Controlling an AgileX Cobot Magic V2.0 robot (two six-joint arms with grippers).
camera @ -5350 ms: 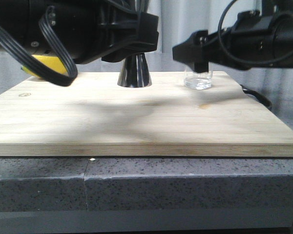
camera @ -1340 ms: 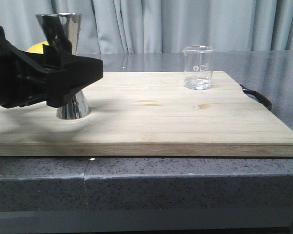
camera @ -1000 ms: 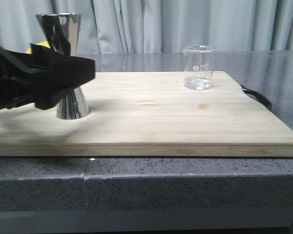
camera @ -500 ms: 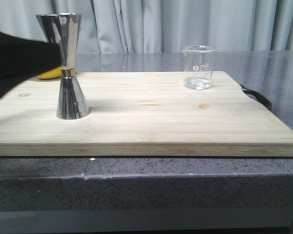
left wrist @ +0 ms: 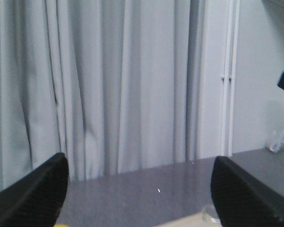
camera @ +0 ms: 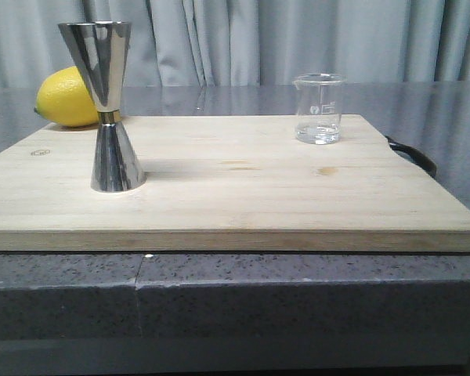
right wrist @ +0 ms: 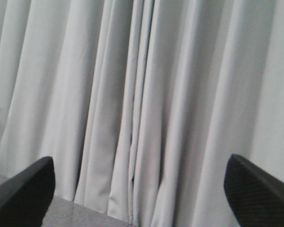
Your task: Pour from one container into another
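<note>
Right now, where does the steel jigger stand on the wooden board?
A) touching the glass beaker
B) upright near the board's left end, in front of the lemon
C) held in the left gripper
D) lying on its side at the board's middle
B: the jigger stands upright at the left end of the board, the lemon behind it and the beaker far off at the right.

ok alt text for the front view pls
A tall steel jigger stands upright at the left of a wooden cutting board, with a small clear glass beaker at the far right. A lemon sits behind the jigger; no arms are visible.

the lemon (camera: pixel 66 97) is partly hidden behind the jigger (camera: pixel 103 106); the board's black handle (camera: pixel 413 153) only partly shows.
</note>
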